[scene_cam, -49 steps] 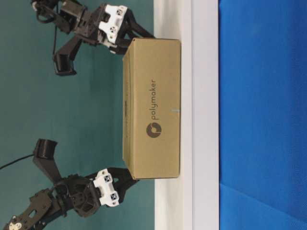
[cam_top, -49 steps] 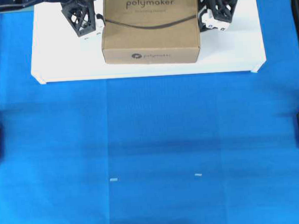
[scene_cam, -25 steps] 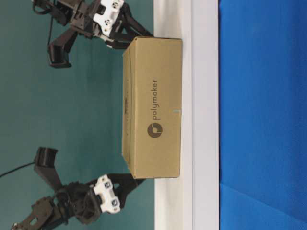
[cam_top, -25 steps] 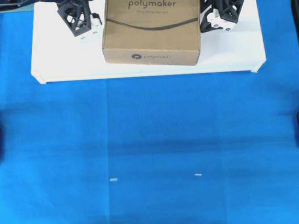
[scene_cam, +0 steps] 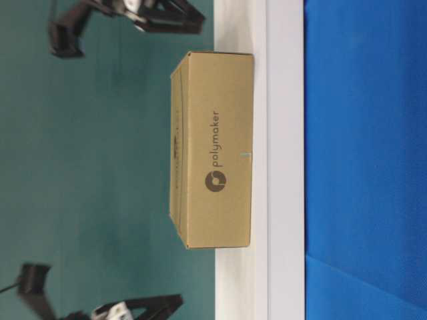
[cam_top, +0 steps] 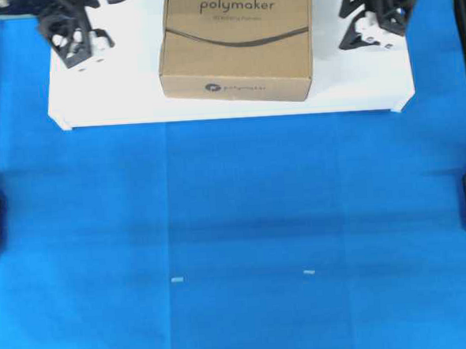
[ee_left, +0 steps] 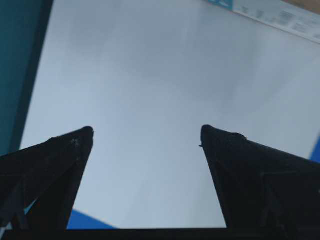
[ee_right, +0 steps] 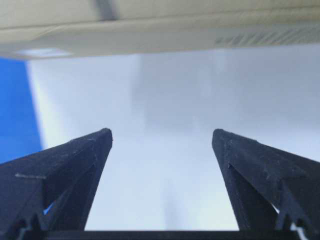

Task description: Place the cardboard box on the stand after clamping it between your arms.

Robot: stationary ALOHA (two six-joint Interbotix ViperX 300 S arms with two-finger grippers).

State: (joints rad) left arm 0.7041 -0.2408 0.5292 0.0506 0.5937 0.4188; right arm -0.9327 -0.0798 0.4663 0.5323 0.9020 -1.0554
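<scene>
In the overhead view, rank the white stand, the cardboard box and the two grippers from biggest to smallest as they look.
1. White stand
2. Cardboard box
3. Left gripper and right gripper: they look about alike, and both are cut off by the top edge, so unranked.

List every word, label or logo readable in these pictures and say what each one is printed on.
"polymaker" with a round logo: top of the cardboard box.
"polymaker" with the logo: the box's front side, in the overhead and table-level views.
Small line under the top "polymaker": too blurred to read.
Label strip on the box, left wrist view: too small to read.
</scene>
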